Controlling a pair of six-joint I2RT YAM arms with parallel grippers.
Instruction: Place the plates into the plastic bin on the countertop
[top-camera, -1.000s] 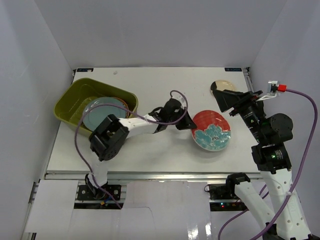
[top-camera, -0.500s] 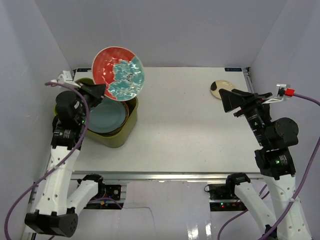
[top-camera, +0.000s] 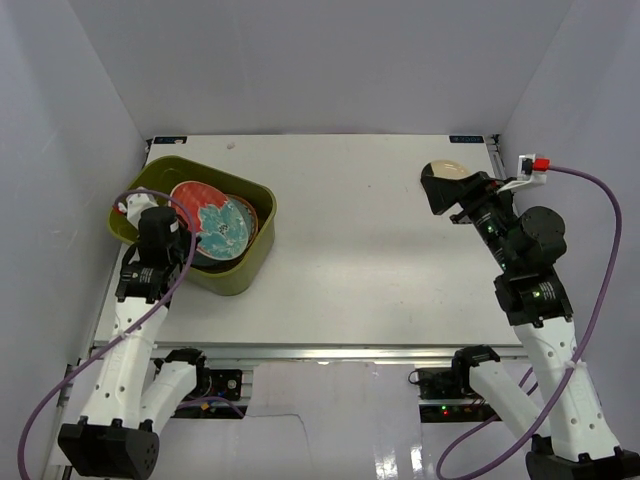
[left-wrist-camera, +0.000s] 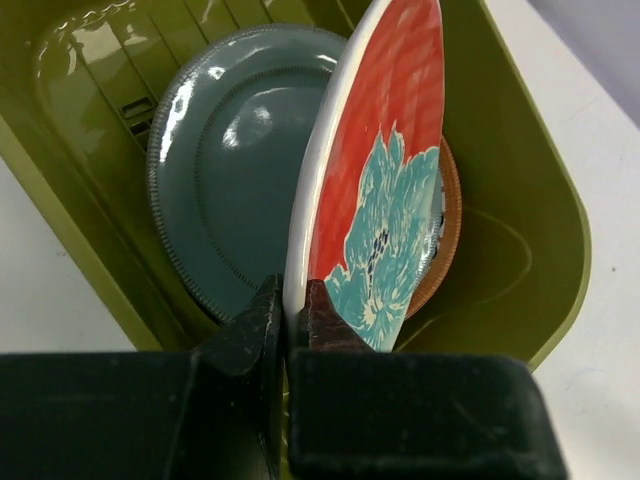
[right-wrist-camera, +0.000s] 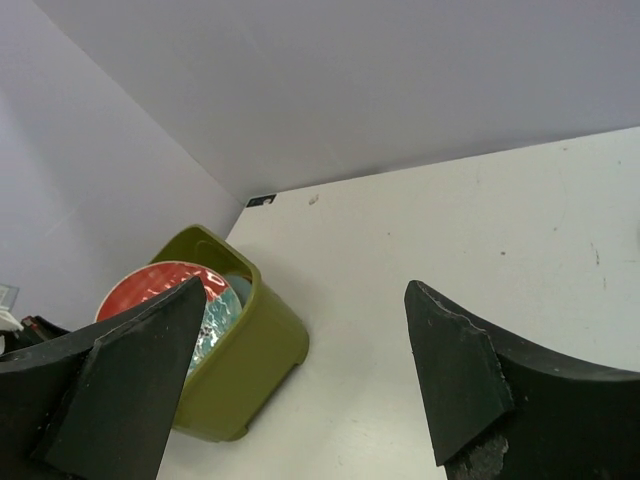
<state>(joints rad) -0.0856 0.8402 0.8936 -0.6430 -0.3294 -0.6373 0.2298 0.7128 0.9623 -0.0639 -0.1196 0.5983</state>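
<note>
The red plate (top-camera: 208, 218) with a teal flower stands tilted on edge inside the olive-green plastic bin (top-camera: 243, 274). My left gripper (top-camera: 186, 243) is shut on its lower rim, one finger on each face (left-wrist-camera: 290, 318). Under it in the bin lie a grey-blue plate (left-wrist-camera: 225, 190) and a brown-rimmed plate (left-wrist-camera: 451, 226). On the white countertop (top-camera: 350, 250) at the back right, a cream plate with a dark patch (top-camera: 449, 168) is partly hidden by my right gripper (top-camera: 446, 192). The right gripper (right-wrist-camera: 306, 290) stands open and empty above the countertop, looking toward the bin (right-wrist-camera: 245, 380).
White walls close in the countertop at the back and on both sides. A purple cable (top-camera: 590, 250) loops off the right arm. The bin's near wall (left-wrist-camera: 75, 235) rises close beside the left gripper.
The left arm has brought the red plate down from high above the bin into it. The right gripper has barely moved.
</note>
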